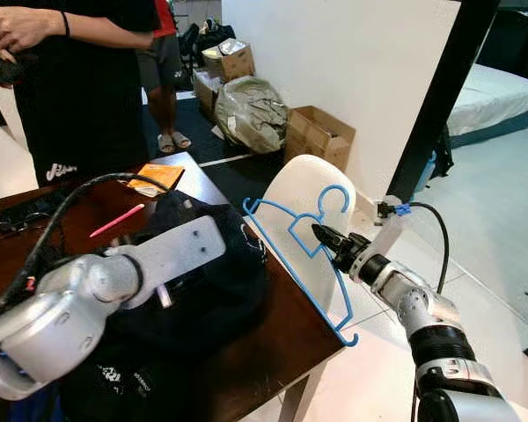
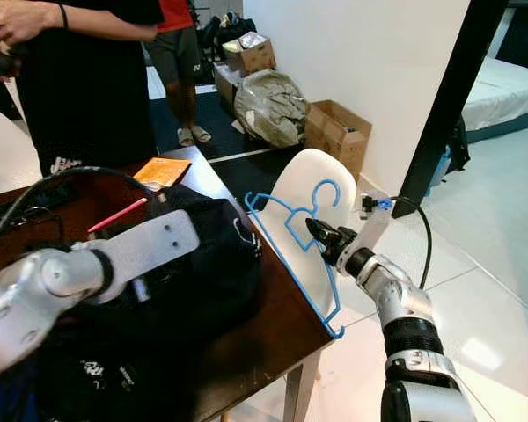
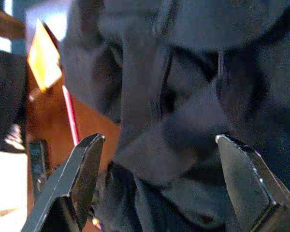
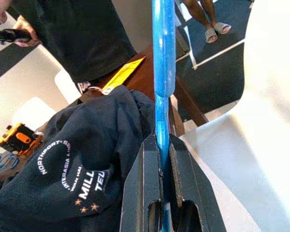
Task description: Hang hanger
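1. The right gripper point(image 1: 321, 234) is clamped on a blue hanger point(image 1: 301, 230), its two black fingers point(image 4: 183, 193) pinched tight against the plastic, as the right wrist view shows.
2. The hanger is held in the air at the table's right edge, between the table point(image 1: 246, 352) and a white chair point(image 1: 321, 198). Its hook points up toward 12 o'clock in front of the chair back, and its long bar slants down toward 5 o'clock past the table corner.
3. The left gripper point(image 3: 157, 183) has its fingers spread wide apart, holding nothing, and hangs just over a black garment point(image 1: 220, 272) heaped on the table. The silver left arm reaches over that heap from 8 o'clock.
4. The garment bears white printed lettering, seen in the right wrist view.
5. On the dark wooden table, at 11 o'clock from the garment, lie a pink pen point(image 1: 116, 221) and an orange packet point(image 1: 158, 177).
6. A person in a black shirt point(image 1: 79, 88) stands at the far side of the table, hands point(image 1: 13, 26) together at 11 o'clock in the left eye view.
7. A second person's legs in sandals point(image 1: 167, 141) stand farther back.
8. Beyond the chair, at 12 o'clock, cardboard boxes point(image 1: 321, 136) and a grey bag point(image 1: 251, 114) sit by the white wall.
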You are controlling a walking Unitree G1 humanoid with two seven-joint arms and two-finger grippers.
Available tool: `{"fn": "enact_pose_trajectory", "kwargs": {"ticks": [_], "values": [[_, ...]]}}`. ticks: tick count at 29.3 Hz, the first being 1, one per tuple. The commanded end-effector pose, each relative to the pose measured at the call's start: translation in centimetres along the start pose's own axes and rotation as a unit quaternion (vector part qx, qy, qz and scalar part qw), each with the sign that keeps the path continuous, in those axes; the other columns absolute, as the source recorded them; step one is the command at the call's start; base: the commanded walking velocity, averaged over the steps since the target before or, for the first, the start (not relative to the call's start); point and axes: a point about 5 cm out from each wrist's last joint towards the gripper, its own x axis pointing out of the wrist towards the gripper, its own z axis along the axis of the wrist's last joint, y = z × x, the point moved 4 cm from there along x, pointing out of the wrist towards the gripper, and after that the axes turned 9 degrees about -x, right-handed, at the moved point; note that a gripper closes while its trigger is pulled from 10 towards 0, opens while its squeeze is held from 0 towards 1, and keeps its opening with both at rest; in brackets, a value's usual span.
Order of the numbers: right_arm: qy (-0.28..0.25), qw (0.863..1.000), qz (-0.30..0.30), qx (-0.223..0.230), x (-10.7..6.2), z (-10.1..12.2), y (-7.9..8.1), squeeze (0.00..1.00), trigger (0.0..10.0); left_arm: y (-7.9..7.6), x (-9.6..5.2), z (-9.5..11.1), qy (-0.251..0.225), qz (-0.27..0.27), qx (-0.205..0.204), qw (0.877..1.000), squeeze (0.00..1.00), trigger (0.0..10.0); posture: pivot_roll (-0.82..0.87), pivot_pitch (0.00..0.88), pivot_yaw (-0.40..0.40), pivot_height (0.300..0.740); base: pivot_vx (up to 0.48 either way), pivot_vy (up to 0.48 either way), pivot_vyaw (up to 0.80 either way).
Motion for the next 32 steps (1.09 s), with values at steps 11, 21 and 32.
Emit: {"fn": "enact_pose_trajectory", "kwargs": {"ticks": [11, 21, 32], "values": [[-0.008, 1.0, -0.002, 0.007, 0.6, 0.6, 0.2, 0.0, 10.0, -2.1, 0.6, -2.7, 0.054, -0.071, -0.026, 0.996, 0.0, 10.0, 0.07, 0.007, -0.044, 0.74, 0.0, 0.0, 0.0], [-0.013, 1.0, -0.003, 0.006, 0.7, 0.9, 0.3, 0.0, 10.0, -1.0, 1.9, -3.0, 0.047, -0.043, -0.018, 0.998, 0.0, 0.0, 0.07, 0.021, -0.034, 0.74, 0.0, 0.0, 0.0], [-0.017, 1.0, -0.005, 0.008, 0.7, 0.9, 0.3, 0.0, 10.0, -1.7, 3.2, -4.6, 0.062, -0.066, -0.011, 0.996, 0.0, 0.0, 0.06, 0.016, -0.025, 0.74, 0.0, 0.0, 0.0]]}}
